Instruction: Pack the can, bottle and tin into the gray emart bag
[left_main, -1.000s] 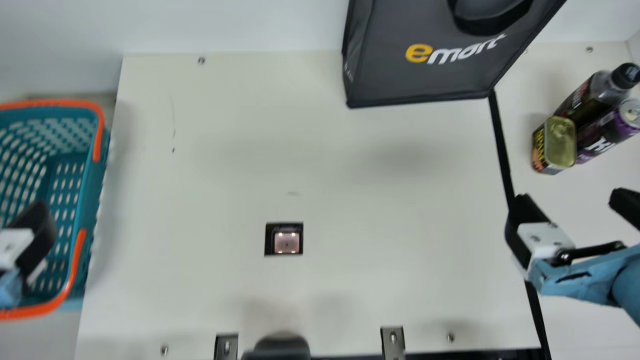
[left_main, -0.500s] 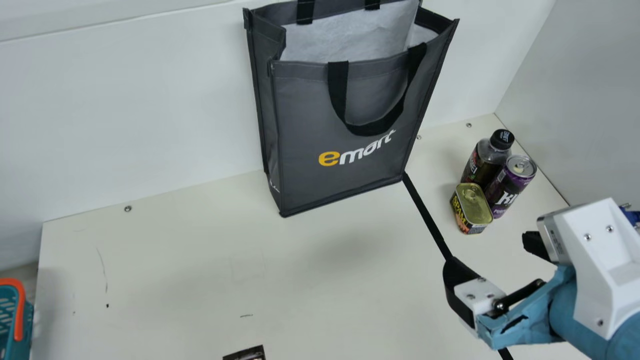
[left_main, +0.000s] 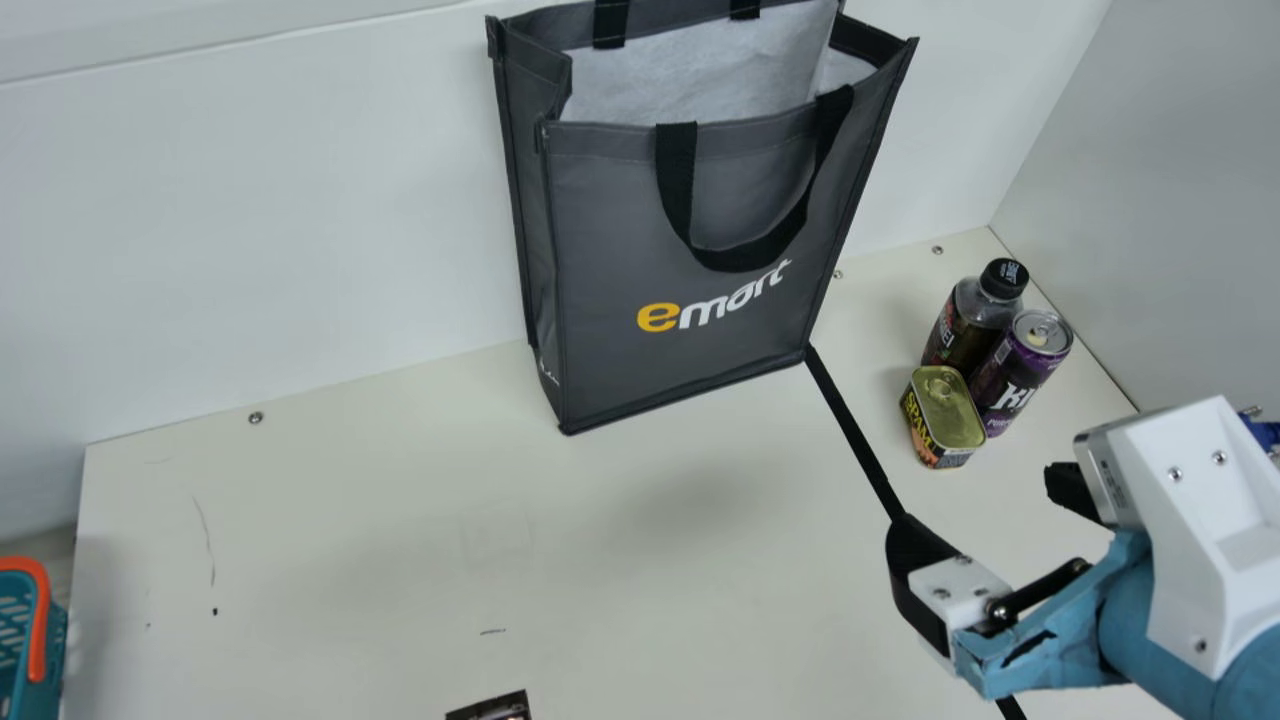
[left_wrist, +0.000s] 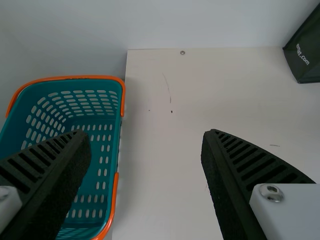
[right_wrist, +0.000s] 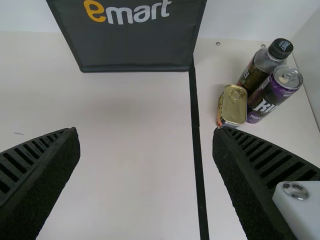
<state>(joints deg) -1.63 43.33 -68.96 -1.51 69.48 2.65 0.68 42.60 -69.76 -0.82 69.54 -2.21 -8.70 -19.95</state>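
In the main view my right gripper (left_main: 985, 500) stands open in front of the tin, holding nothing; in the right wrist view the fingers of this gripper (right_wrist: 146, 131) are wide apart. My left gripper (left_wrist: 146, 134) is open and empty in the left wrist view, partly over a basket. The gray emart bag (left_main: 690, 250) stands upright at the back with its top open and a white lining showing. At the table's right, the bottle (left_main: 975, 325), the purple can (left_main: 1020, 370) and the tin (left_main: 943, 418) stand close together, the tin in front.
A teal basket with orange handles (left_wrist: 119, 145) stands beside the table's left edge. A black strip (left_main: 855, 430) runs on the table between the bag side and the grouped items. White walls rise behind and at the right.
The camera on the neck has turned up and to the right since a second ago, bringing the whole bag nearly into view. Neither the things nor my right gripper visibly moved over the last half second.
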